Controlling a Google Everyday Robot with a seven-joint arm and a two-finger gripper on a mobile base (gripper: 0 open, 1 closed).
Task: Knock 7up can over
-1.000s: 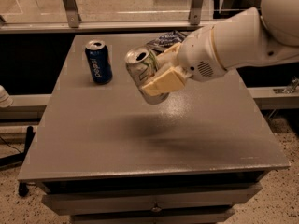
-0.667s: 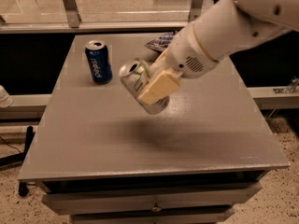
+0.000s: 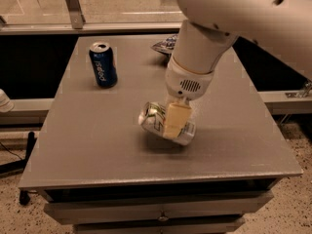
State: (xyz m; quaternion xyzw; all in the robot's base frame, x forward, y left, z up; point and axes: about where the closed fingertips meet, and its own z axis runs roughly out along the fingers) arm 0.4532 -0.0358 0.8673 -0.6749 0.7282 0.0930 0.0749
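Well off to the gripper's left and behind it: Pepsi can (image 3: 102, 65), upright, no part in this. Clamped between the fingers of the gripper (image 3: 173, 126): 7up can (image 3: 152, 116), tipped over, long axis near level, silver top to the gripper's left, base to its right. Low on the table (image 3: 97, 145); contact unclear. Likely remaining: let go, lift straight up.
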